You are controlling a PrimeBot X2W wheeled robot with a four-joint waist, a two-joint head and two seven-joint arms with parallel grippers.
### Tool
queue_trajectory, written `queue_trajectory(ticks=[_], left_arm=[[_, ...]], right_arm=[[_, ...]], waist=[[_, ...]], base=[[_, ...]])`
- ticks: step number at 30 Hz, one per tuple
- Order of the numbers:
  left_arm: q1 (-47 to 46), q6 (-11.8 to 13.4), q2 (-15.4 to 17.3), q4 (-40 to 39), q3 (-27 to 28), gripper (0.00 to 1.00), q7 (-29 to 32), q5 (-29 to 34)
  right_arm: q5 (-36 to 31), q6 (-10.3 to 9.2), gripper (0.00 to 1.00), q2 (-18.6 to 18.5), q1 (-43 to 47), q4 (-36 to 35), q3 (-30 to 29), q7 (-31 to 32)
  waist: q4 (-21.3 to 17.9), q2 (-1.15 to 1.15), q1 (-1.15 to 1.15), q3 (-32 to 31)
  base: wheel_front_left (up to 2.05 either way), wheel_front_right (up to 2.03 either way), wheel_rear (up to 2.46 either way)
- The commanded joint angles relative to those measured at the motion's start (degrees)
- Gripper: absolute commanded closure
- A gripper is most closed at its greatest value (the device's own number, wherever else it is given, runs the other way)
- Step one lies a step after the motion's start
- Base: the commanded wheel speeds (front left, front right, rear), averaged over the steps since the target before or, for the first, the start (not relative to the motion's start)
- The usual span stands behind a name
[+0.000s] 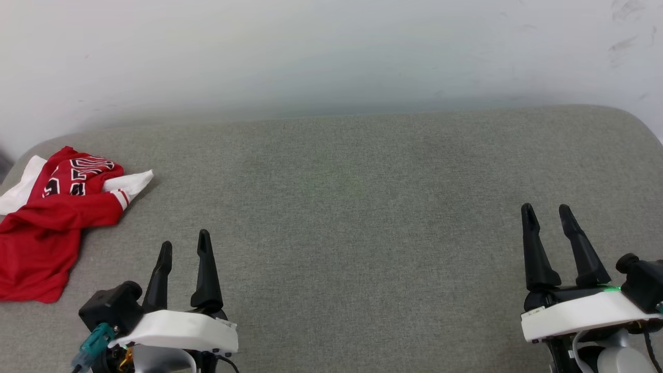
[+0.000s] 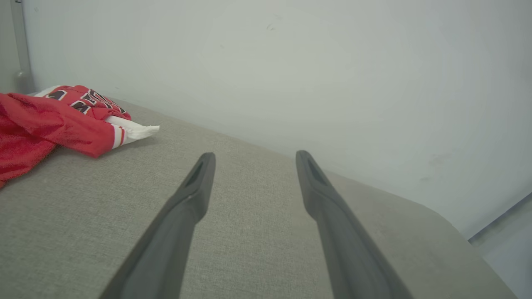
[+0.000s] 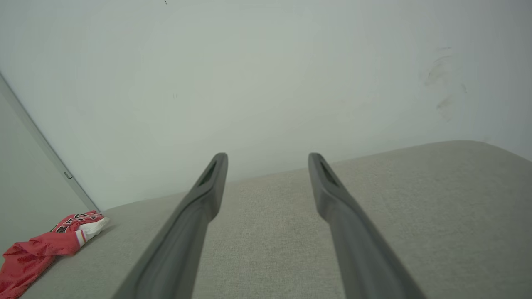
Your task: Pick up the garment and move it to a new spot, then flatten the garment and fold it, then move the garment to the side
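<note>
Even, diffuse light with only faint shadows. The wall (image 1: 331, 52) looks hazy across the upper frame. Wrist views bow at their edges.

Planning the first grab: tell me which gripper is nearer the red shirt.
Left. The left gripper hovers open just right of the crumpled red shirt, not touching it. The right gripper is open across the grey cushion, far from the shirt.
</note>
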Motion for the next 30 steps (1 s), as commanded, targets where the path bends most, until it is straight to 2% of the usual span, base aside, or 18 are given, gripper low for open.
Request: queue_trajectory(ticks=[1, 9, 13, 24, 27, 30], left_arm=[[-0.4, 1.5, 1.0, -1.2, -1.2, 0.00, -0.6, 2.3], [-1.3, 10.3, 5.6, -2.7, -9.5, 0.00, -1.8, 8.3], [-1.8, 14.0, 7.4, -2.4, -13.6, 0.00, -2.3, 10.0], [-2.7, 17.7, 9.8, -0.8, -19.4, 0.00, -3.7, 13.0], [-2.4, 17.1, 9.2, -1.2, -19.5, 0.00, -4.0, 12.3], [-1.5, 15.4, 8.2, -2.0, -17.8, 0.00, -4.3, 11.5]], right_arm=[[-2.4, 0.12, 0.00, -0.7, -0.2, -1.0, 0.4, -0.6], [-9.0, 0.12, 0.00, -0.6, 0.1, 0.1, 1.3, -1.8], [-11.9, 0.12, 0.00, -0.5, 0.1, -0.4, 1.5, -2.4], [-17.7, 0.13, 0.00, -0.2, 0.5, -0.2, 2.1, -3.7], [-18.4, 0.12, 0.00, -0.1, 0.6, -0.4, 2.2, -4.1], [-17.9, 0.09, 0.00, 0.1, 0.7, -0.6, 1.8, -4.5]], waist=[[0.0, 0.00, 0.00, 0.0], [-0.2, 0.00, 0.00, 0.1], [-0.2, 0.00, 0.00, 0.3], [-0.5, 0.00, 0.00, 0.4], [-0.6, 0.00, 0.00, 0.5], [-0.6, 0.00, 0.00, 0.7]], base=[[0.00, 0.00, 0.00], [0.00, 0.00, 0.00], [0.00, 0.00, 0.00], [0.00, 0.00, 0.00], [0.00, 0.00, 0.00], [0.00, 0.00, 0.00]])
